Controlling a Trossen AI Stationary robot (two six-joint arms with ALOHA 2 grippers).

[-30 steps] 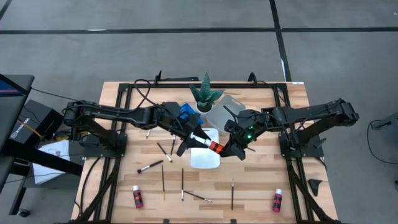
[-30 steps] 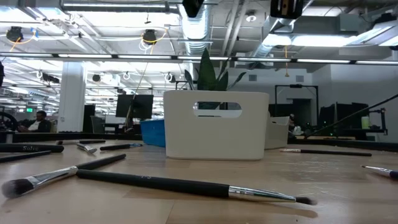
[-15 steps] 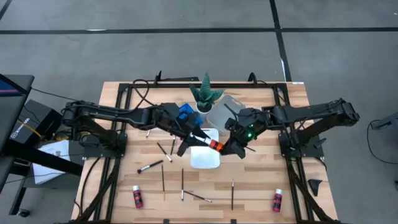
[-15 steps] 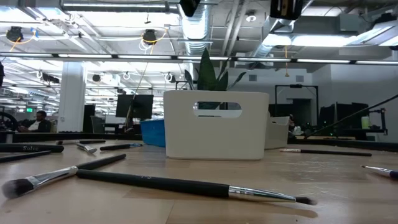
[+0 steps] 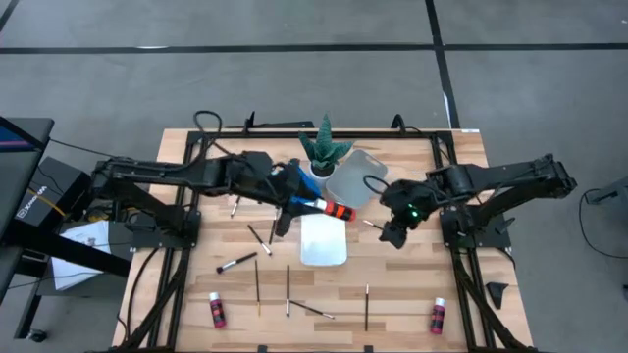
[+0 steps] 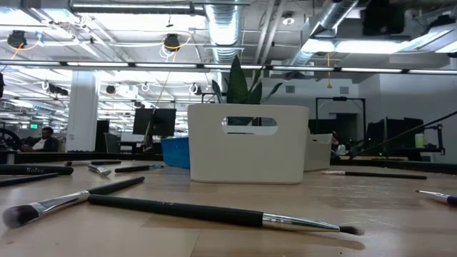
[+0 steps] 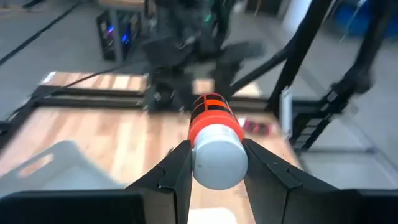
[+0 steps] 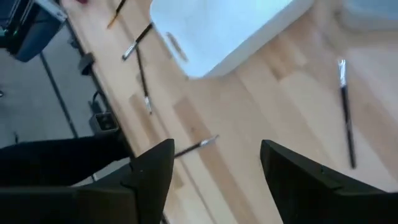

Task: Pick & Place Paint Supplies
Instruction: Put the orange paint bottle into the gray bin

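1. Near edge of the counter (image 5: 412, 284): two bottles (image 5: 217, 310) and loose paintbrushes (image 5: 257, 285) not yet picked.
2. Mid counter: my left pincer (image 5: 294, 204) pinches a red bottle (image 5: 332, 209) by its white cap, above the white tray's (image 5: 324, 245) far edge.
3. Right pincer (image 5: 392, 235) spread, empty, just right of that tray.
4. Step looks like transport. Next, I think: lower over a tray, then release.

White-capped red bottle (image 7: 215, 144) between pincer fingers (image 7: 176, 171)
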